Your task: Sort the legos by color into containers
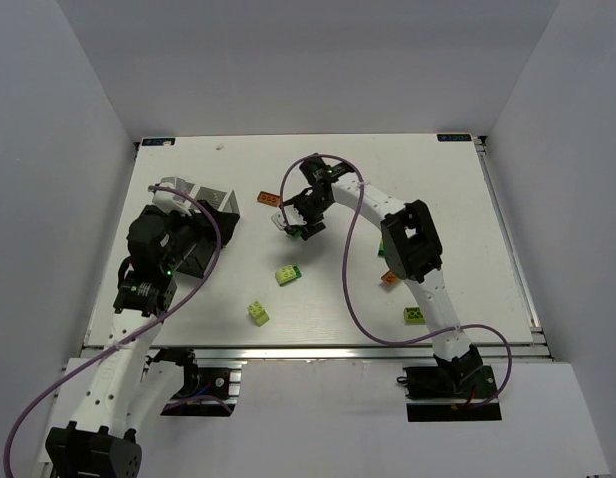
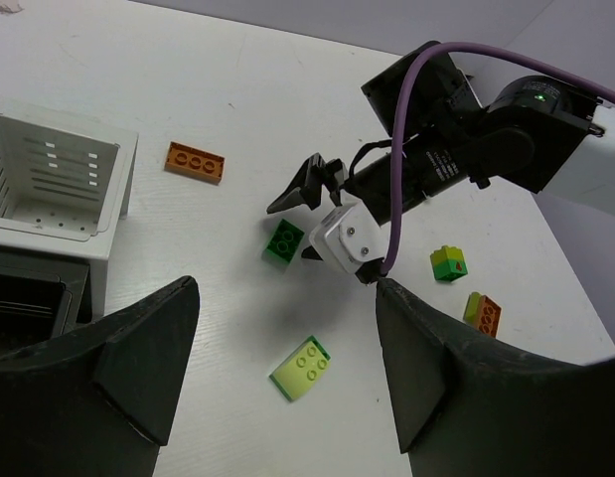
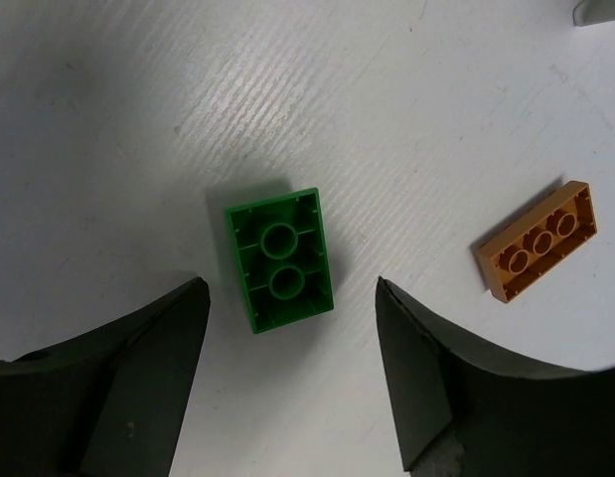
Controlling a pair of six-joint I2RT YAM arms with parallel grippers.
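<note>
A dark green lego (image 3: 280,260) lies upside down on the table, just ahead of my right gripper (image 3: 289,298) and between its open, empty jaws. The same lego (image 2: 284,239) and the right gripper (image 2: 305,221) show in the left wrist view. An orange lego (image 3: 540,239) lies to its left. My left gripper (image 2: 287,298) is open and empty high above the table. The white container (image 2: 59,184) and black container (image 2: 24,308) stand at its left. In the top view the right gripper (image 1: 296,227) hovers mid-table and the left gripper (image 1: 200,249) is beside the containers.
More legos lie loose: a lime one (image 1: 258,313) near the front, a lime-and-green one (image 1: 414,316) and a lime-and-orange one (image 1: 390,277) by the right arm. A purple cable (image 1: 347,259) loops over the table. White walls enclose the table.
</note>
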